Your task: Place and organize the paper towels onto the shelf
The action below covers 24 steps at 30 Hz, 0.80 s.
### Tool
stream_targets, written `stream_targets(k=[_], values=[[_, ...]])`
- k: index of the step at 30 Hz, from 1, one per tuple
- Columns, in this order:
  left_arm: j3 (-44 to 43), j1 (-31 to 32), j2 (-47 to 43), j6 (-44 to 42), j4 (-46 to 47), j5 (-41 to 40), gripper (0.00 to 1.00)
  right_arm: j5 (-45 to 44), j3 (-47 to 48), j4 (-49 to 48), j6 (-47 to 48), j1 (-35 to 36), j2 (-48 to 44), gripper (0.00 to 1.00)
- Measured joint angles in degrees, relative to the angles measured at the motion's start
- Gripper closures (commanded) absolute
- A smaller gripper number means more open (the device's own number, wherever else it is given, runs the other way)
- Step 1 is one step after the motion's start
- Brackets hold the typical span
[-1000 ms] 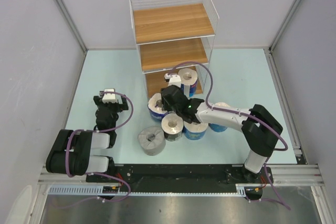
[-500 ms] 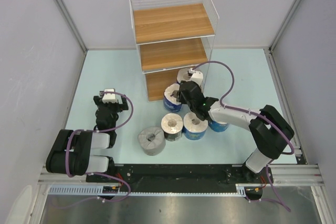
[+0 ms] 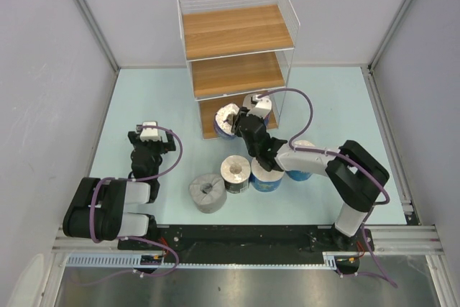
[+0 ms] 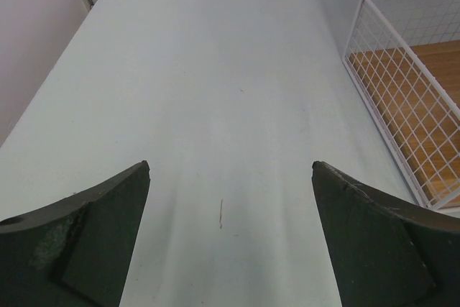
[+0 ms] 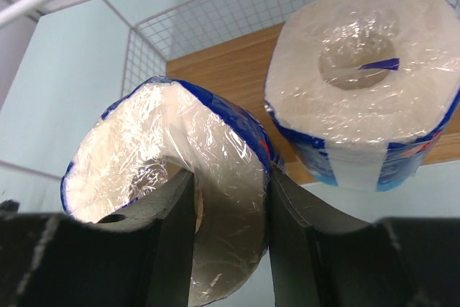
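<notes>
Your right end effector [image 5: 230, 203] pinches a blue roll [image 5: 165, 141] by its wall at the bottom board of the shelf [image 3: 237, 30], beside one roll [image 5: 359, 77] already there. Left to place: four rolls [image 3: 236, 172] on the table [image 4: 215, 70]. Your left end effector [image 4: 230, 239] is spread, idle.

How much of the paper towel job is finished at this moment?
Done: one blue roll stands on the shelf's bottom board. In hand: the right gripper squeezes a second blue roll near that board. Left: grey roll, dark roll and two blue rolls sit on the table.
</notes>
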<state>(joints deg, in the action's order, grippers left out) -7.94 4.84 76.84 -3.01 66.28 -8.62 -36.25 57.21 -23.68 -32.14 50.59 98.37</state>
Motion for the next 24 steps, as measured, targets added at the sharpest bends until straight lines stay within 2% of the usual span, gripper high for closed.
stream_targets(k=[5,11,13,16,24], values=[[0.0,0.0,0.0,0.0,0.0,0.0,0.0,-2.25,0.0,-2.58,0.79,-0.24,2.6,0.69],[0.0,0.0,0.0,0.0,0.0,0.0,0.0,-2.67,-0.09,-5.6,1.33,-0.33,4.35,0.54],[0.0,0.0,0.0,0.0,0.0,0.0,0.0,-2.51,-0.09,-6.03,1.68,-0.35,4.5,0.44],[0.0,0.0,0.0,0.0,0.0,0.0,0.0,-2.32,-0.09,-7.1,2.1,-0.46,4.59,0.37],[0.0,0.0,0.0,0.0,0.0,0.0,0.0,-2.32,-0.09,-9.07,2.54,-0.22,4.59,0.29]])
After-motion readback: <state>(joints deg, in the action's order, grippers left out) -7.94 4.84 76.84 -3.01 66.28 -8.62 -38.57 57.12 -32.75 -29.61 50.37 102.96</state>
